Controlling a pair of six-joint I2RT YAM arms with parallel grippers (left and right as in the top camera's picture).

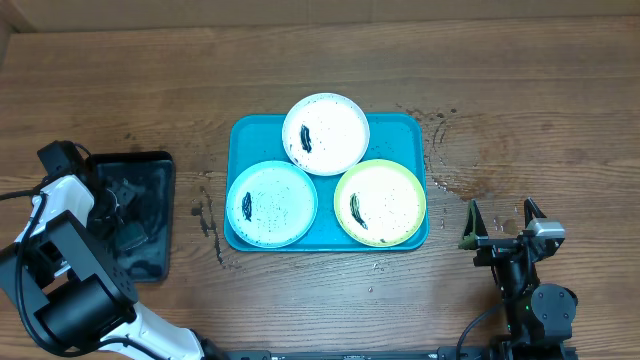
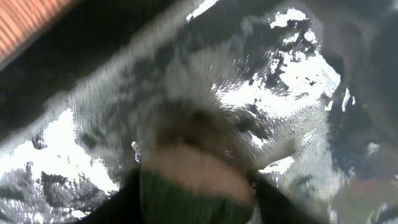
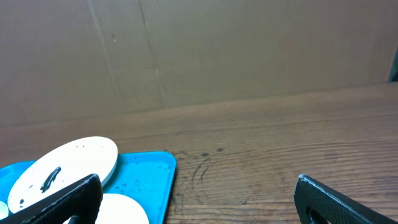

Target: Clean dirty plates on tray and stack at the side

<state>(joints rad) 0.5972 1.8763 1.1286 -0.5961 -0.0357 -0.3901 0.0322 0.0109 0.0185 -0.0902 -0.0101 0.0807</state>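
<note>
Overhead: tray (image 1: 238, 135) sits mid-surface with all three plates on it: white plate (image 1: 325, 133) far, light blue plate (image 1: 271, 203) near-left, yellow-green plate (image 1: 380, 203) near-right, each with a dark smear. White looks to overlap the other two rims, so I'd lift it first. Left gripper (image 1: 118, 197) is down over the black tray (image 1: 150, 165) at the left. Right gripper (image 1: 503, 225) is parked near-right, well apart from the tray. Left wrist: blurred, wet glossy black tray (image 2: 298, 74) and what looks like a sponge (image 2: 193, 180) close up; can't tell whether the gripper has it. Right wrist: right gripper (image 3: 199, 182) is spread wide with nothing between the fingers; white plate (image 3: 68, 165) sits tilted, tray (image 3: 163, 163) corner beside it. Plates probably stiff, light and slick when wet, so pinch across a free outer rim.
</note>
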